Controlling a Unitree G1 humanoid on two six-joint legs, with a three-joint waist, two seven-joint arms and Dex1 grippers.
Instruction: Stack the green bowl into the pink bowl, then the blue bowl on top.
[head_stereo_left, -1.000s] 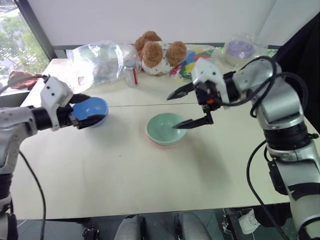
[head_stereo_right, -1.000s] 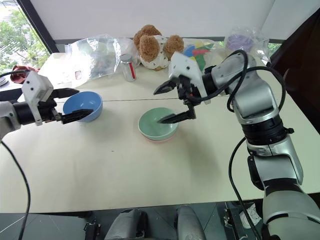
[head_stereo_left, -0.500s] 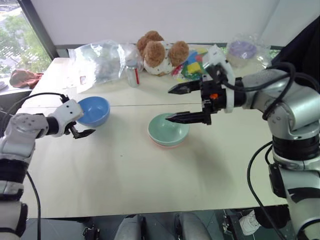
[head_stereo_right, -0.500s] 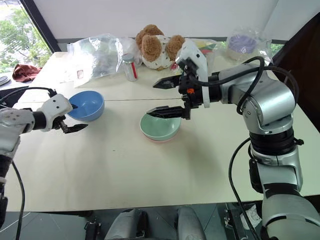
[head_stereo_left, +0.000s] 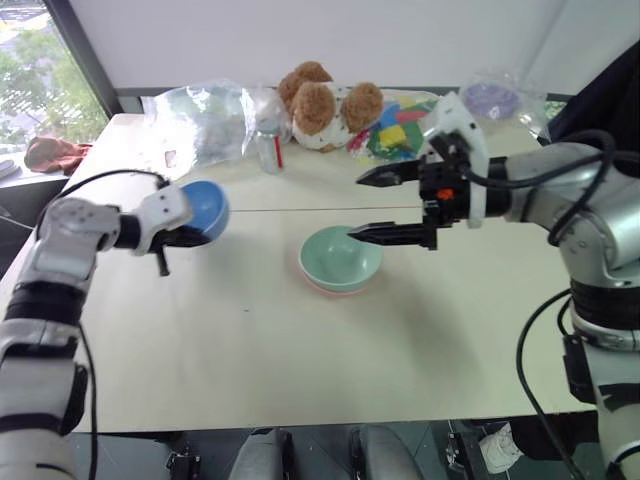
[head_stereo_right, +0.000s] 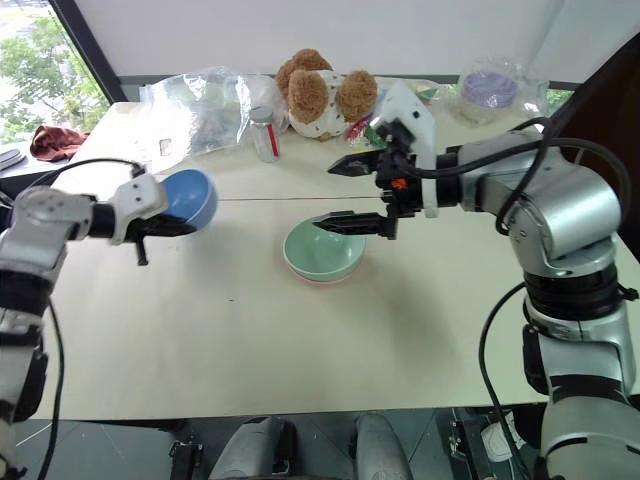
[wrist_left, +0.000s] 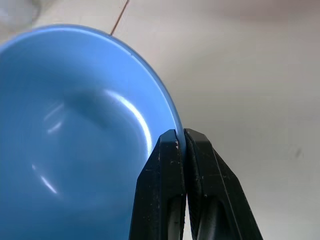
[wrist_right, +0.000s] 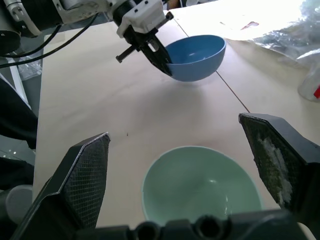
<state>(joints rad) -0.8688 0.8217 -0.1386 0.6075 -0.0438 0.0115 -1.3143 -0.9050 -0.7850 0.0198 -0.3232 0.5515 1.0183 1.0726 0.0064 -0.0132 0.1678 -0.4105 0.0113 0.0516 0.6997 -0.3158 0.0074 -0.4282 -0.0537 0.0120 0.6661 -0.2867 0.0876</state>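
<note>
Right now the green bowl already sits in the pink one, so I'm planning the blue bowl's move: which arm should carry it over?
Left. The left gripper is shut on the blue bowl's rim, tilting it up. The right gripper hangs open above the green bowl, holding nothing.

We see two arms (head_stereo_left: 585, 190) in silver-grey metal with black joint bands, thick at the forearm. Black cables loop loose along the right arm and one thin cable arcs over the left arm (head_stereo_left: 70, 225). Each wrist carries a white plastic housing (head_stereo_left: 458, 125); beside the right one, at about 7 o'clock, sits a small orange-red mark (head_stereo_left: 437, 193). The fingers (wrist_right: 85, 175) are black, long and tapered, with a fine mesh-textured inner pad. Small screws dot the left housing (wrist_right: 142, 11).
</note>
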